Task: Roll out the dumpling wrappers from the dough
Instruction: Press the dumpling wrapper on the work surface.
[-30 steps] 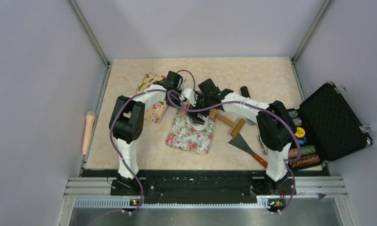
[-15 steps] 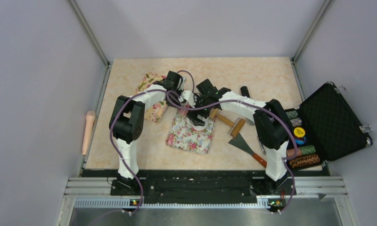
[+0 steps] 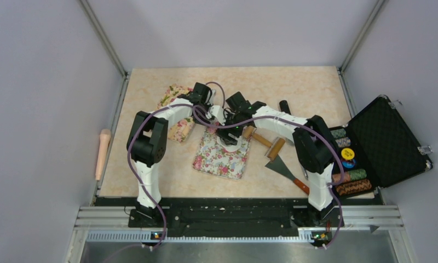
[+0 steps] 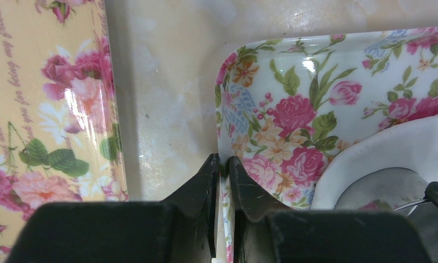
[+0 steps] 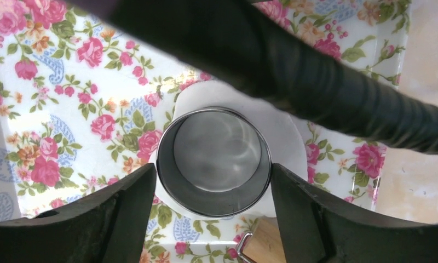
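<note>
table (image 3: 293,87): beige marble-look top, under both your grippers.
case (image 3: 389,139): black, lid open, well out to the right of your right gripper; rows of chips (image 3: 349,176) inside.
floral tray (image 3: 217,161): white with pink roses, right under both tools; its near end reaches back towards the arm bases.
yellow tray (image 3: 179,131): rose print, just left of your left gripper, a strip of bare table between it and the floral tray.
scraper (image 3: 285,169): metal blade, wooden handle, right of and nearer than your right gripper.
wooden roller (image 3: 266,143): just right of your right gripper, one end over the floral tray's edge.
rolling pin (image 3: 103,153): far left of your left gripper, past the table edge.
left gripper (image 4: 222,164): you pinch the floral tray's rim, fingers clenched on it, one each side of the edge.
right gripper (image 5: 212,170): you grasp the ring cutter (image 5: 214,207), one finger pressed against each side.
dough (image 5: 285,137): flat white sheet on the floral tray, directly below the cutter, showing all round it.
dumpling wrapper (image 5: 217,143): round of dough inside the ring, between your right fingers; cannot tell if it is cut free.
</note>
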Tool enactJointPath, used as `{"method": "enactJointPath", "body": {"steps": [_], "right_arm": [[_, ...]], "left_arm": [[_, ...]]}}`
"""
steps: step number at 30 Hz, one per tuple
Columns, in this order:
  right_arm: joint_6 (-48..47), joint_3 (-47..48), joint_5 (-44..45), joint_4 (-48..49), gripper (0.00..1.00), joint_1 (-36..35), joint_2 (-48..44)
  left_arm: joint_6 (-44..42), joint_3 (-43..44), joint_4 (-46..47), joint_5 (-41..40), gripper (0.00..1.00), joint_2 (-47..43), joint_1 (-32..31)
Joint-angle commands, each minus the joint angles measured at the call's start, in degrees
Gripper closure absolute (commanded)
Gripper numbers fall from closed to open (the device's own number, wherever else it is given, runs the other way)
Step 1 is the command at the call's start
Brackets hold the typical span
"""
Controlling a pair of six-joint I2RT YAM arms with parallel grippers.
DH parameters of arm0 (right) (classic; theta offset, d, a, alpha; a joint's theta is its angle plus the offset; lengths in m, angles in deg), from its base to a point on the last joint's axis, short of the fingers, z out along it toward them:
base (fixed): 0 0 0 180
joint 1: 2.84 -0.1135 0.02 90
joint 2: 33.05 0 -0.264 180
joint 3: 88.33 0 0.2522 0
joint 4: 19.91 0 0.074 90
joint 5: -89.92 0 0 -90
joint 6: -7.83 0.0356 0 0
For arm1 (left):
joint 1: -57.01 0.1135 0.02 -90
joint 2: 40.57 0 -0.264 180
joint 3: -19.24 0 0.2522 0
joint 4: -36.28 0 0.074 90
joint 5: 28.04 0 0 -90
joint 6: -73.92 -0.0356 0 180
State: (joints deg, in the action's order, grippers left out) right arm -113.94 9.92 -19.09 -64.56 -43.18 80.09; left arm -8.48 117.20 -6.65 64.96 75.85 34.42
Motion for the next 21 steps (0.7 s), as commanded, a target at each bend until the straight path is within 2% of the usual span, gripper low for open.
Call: {"method": "enactJointPath", "body": {"steps": [1, 3, 7, 15, 21], "right_arm": [[-0.5, 1.7, 1.5, -0.9, 0.31, -1.3, 1.4], [-0.6, 1.4, 2.4, -1.0, 0.43, -1.6, 1.5], [-0.9, 0.0, 4.0, -1.1, 0.52, -2.3, 1.3], [1.9, -8.7, 4.8, 2.9, 0.56, -2.2, -0.2], [6.3, -12.0, 1.0, 4.7, 0.6, -0.8, 1.1]], "left_arm": [[-0.5, -0.2, 0.3, -1.2, 0.86, -0.8, 0.3], [-0.6, -0.1, 0.2, -1.2, 0.86, -0.9, 0.3], [-0.6, -0.1, 0.2, -1.2, 0.86, -0.8, 0.3], [-0.6, -0.3, 0.3, -1.2, 0.86, -1.1, 0.3], [-0.5, -0.5, 0.4, -1.3, 0.86, -1.3, 0.4]]}}
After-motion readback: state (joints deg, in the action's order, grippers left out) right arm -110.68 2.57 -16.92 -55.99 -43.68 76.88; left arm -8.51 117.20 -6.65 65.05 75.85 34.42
